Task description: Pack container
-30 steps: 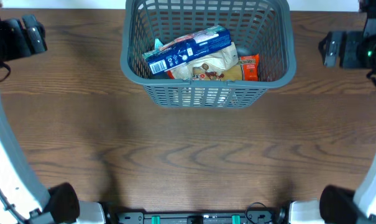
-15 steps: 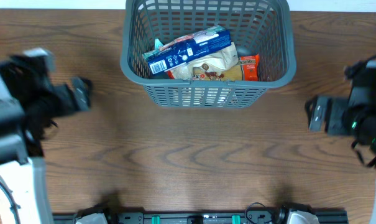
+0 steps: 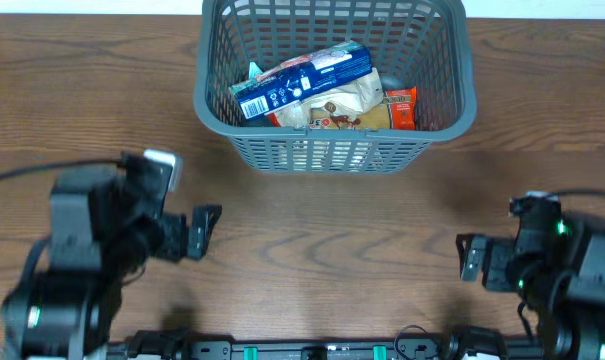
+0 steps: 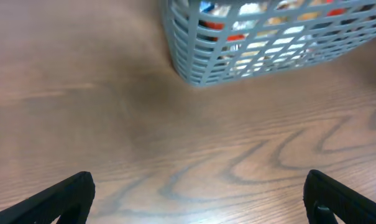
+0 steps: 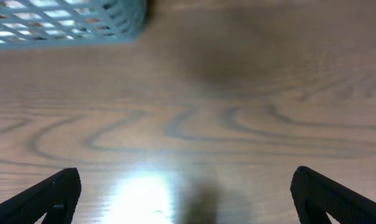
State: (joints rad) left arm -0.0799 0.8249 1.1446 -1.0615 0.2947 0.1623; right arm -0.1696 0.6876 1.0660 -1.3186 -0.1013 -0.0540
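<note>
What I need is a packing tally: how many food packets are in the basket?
3 visible: a blue packet lying diagonally on top, a beige bag beneath it, an orange packet at the right of the basket. Others may lie hidden underneath.

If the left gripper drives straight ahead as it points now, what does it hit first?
Probably the bare wooden table top ahead of the left gripper, jaws open. Nothing lies between; depth is unclear.
</note>
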